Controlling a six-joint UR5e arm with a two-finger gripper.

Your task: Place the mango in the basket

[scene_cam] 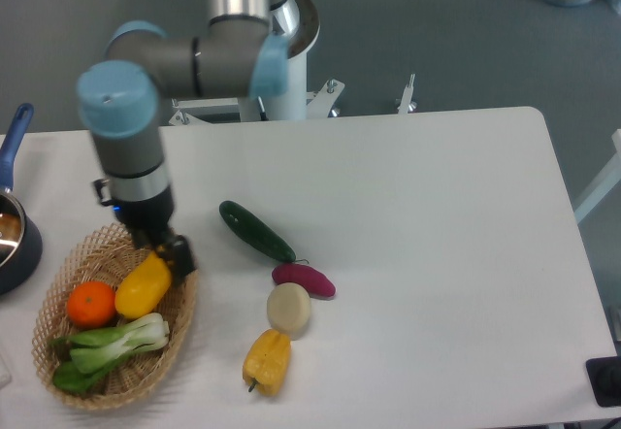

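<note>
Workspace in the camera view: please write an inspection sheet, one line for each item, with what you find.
Surface: white table, no spills seen.
Job's things: mango lies inside the basket, beside the orange and the leafy greens.
Clutter: cucumber, purple sweet potato, pale round vegetable, yellow pepper; blue-handled pot at the left edge.
Hand: at the basket's upper rim beside the mango; open or shut cannot be told.
Cables: nothing seen.
Surroundings: grey floor, arm's base behind the table.
</note>
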